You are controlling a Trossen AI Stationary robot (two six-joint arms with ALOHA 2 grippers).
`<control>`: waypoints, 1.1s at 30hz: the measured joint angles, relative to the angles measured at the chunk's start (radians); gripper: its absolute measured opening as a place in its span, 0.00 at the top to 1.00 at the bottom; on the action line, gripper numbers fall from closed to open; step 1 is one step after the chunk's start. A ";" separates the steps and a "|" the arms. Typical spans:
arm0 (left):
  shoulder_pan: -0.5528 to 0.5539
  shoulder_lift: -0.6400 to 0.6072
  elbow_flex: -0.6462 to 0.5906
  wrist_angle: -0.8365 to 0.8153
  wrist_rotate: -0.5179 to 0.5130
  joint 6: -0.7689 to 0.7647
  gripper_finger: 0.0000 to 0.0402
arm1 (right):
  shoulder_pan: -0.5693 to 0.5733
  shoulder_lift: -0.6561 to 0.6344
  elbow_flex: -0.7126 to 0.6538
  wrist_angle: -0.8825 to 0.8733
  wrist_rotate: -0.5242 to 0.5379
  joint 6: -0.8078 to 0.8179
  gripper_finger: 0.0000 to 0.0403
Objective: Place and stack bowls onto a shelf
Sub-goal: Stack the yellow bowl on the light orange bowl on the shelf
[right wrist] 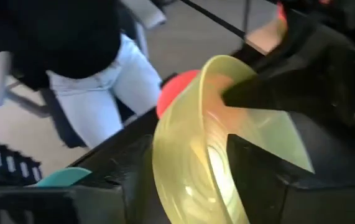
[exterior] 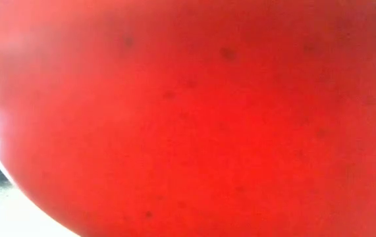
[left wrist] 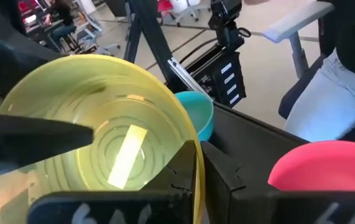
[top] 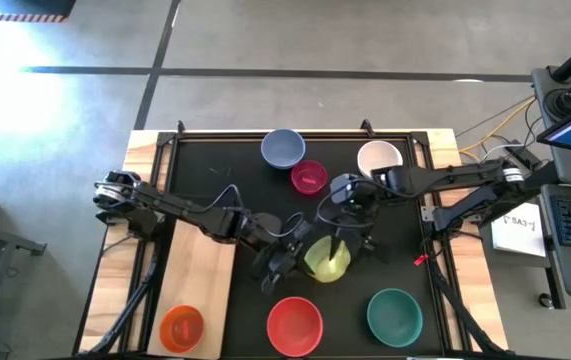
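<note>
A translucent yellow bowl (top: 327, 258) sits mid-table between both grippers. My left gripper (top: 287, 258) is shut on its left rim. My right gripper (top: 350, 243) is open at its right side, one finger inside (right wrist: 264, 174) and one outside (right wrist: 102, 193). The orange bowl (top: 181, 327) stands on the light wooden shelf (top: 205, 275) at the left. The blue-grey (top: 283, 148), magenta (top: 308, 177), white (top: 379, 158), red (top: 295, 325) and teal (top: 394, 314) bowls stand on the black tabletop. My left gripper pinches the yellow bowl's rim (left wrist: 197, 158), one finger inside and one finger (left wrist: 227, 180) outside the wall. It comes level from the table's left. The bowl looks tilted; whether it rests on the table does not show.
The red bowl (exterior: 188, 118) fills the low view. A person (left wrist: 345, 74) in light trousers sits beyond the table's near side, also shown in the right wrist view (right wrist: 90, 56). Black frame rails (top: 170, 150) edge the tabletop.
</note>
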 joint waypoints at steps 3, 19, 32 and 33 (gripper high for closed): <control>0.021 -0.006 0.000 -0.022 0.009 0.001 1.00 | -0.009 -0.012 0.000 -0.008 0.030 0.067 0.47; 0.134 -0.025 0.047 -0.127 0.041 -0.070 1.00 | -0.025 -0.183 0.007 -0.012 0.472 0.144 0.41; 0.183 -0.028 0.146 -0.339 -0.160 -0.225 1.00 | -0.038 -0.223 0.008 -0.028 0.830 0.143 0.42; 0.183 -0.028 0.169 -0.390 -0.216 -0.230 1.00 | -0.038 -0.224 0.008 -0.026 0.852 0.140 0.42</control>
